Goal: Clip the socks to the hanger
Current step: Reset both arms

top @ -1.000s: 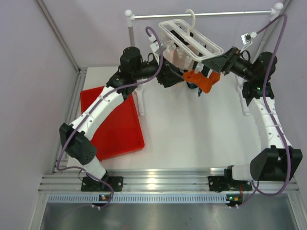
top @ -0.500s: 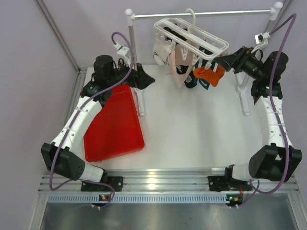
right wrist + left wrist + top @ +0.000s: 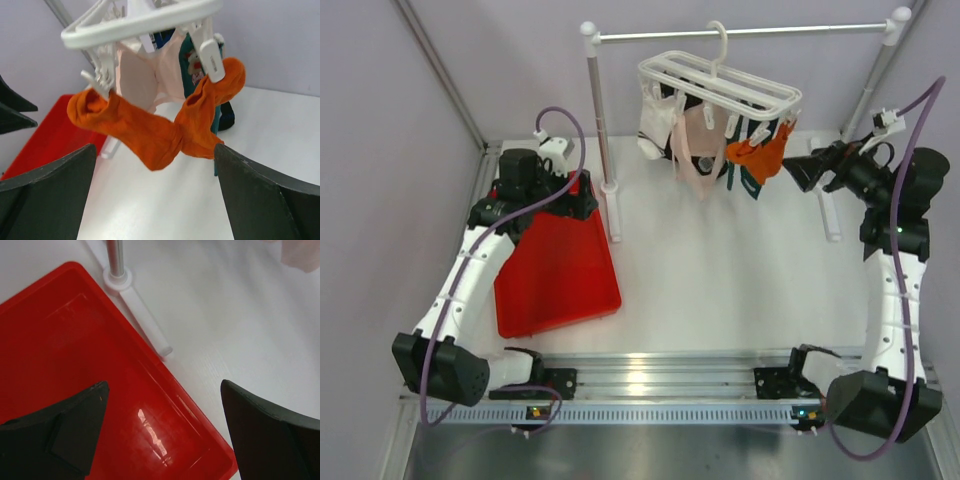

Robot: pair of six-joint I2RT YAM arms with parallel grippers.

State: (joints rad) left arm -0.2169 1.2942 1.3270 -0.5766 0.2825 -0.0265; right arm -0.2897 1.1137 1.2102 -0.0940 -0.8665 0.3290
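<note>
Orange socks (image 3: 757,155) hang as a pair from the white plastic hanger (image 3: 720,85), which hooks over the metal rail stand (image 3: 740,30) along the top of the overhead view. In the right wrist view the orange socks (image 3: 145,127) fill the centre. One is pinched at its cuff by a clip at the left, the other by a white clip (image 3: 210,57) at the upper right, and their lower ends bunch together. A teal sock (image 3: 191,62) with a patterned patch hangs behind them, beside a pale pink pair (image 3: 135,75). Whether a clip holds the teal sock cannot be told.

At the right of the overhead view the right end effector (image 3: 798,170) sits just beside the socks, apart from them, its fingers spread wide and holding nothing. The left end effector (image 3: 575,205), at centre left, hovers over the red tray (image 3: 555,290) on the white desk (image 3: 720,270). Its fingers are spread wide too, and nothing sits between them.

Both orange socks look clipped, so this part of the task seems done. The main risk is probably the thin bite of the clips: each grips only a cuff edge, so a nudge or snag from the nearby right fingers could pull a sock loose. The hanger also hangs from a single hook, so a knock could set it swinging or tilting.
</note>
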